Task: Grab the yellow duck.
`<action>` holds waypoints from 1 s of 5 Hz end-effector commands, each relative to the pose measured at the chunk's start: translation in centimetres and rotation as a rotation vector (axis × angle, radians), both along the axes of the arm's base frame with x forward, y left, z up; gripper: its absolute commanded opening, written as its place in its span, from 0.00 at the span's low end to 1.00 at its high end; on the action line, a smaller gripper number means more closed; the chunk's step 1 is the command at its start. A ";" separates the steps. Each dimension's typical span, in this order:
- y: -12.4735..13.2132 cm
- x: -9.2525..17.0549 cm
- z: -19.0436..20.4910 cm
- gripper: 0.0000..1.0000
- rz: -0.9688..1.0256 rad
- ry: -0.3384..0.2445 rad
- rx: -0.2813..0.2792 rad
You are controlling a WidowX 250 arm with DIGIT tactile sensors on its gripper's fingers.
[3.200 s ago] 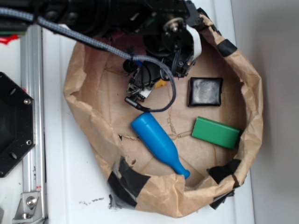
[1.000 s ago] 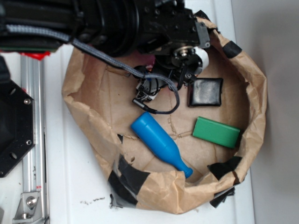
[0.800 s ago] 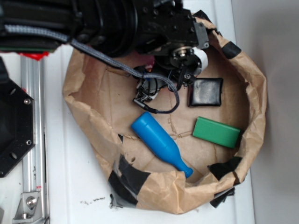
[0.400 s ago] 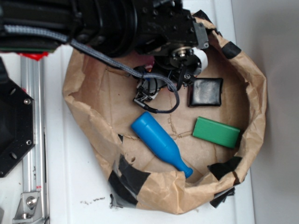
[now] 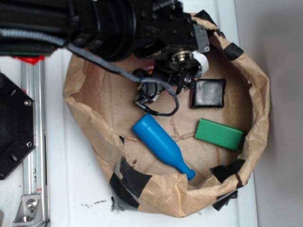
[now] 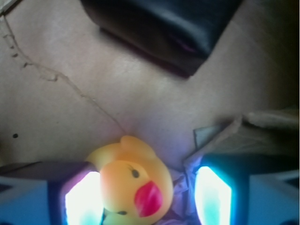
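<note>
Exterior view: WidowX arm (image 5: 94,23) reaches from upper left into a crumpled brown paper bag (image 5: 94,127) lying open on a white table (image 5: 71,189); bag rim patched w/ black tape (image 5: 130,179). A grey braided cable (image 5: 90,54) runs along the arm and loops down near the wrist. On the bag floor: blue bowling-pin-shaped toy (image 5: 162,145), lying on its side w/ narrow end toward lower right; green rectangular block (image 5: 219,134), right of the pin and apart from it; black square block (image 5: 208,93), above the green block and just right of the arm's wrist. The arm's body covers the upper-middle of the bag, so the duck cannot be seen from here. An aluminium rail (image 5: 32,142) and black plate (image 5: 12,127) stand left of the bag.

Wrist view: gripper (image 6: 147,197) w/ its two fingers (image 6: 82,199) (glowing blue-white in the glare) at the lower corners of the frame. Yellow duck (image 6: 133,183) sits between them on the brown paper floor, red-orange beak facing the camera. Left finger is touching or nearly touching the duck's side; right finger stands apart from it, w/ a visible gap and crumpled paper between, i.e. jaws spread, not clamped on the toy. The black block fills the top of the frame, well beyond the duck. A thin crease line crosses the paper toward the duck.
</note>
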State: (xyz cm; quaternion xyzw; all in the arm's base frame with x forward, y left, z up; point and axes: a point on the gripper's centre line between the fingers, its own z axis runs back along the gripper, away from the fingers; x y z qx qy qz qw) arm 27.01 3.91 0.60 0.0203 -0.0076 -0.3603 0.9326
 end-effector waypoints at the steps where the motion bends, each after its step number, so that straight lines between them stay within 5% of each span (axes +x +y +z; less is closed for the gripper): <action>1: -2.0 -0.8 2.3 0.00 -0.009 -0.100 0.017; 5: -1.9 -0.4 2.1 0.00 0.005 -0.080 -0.006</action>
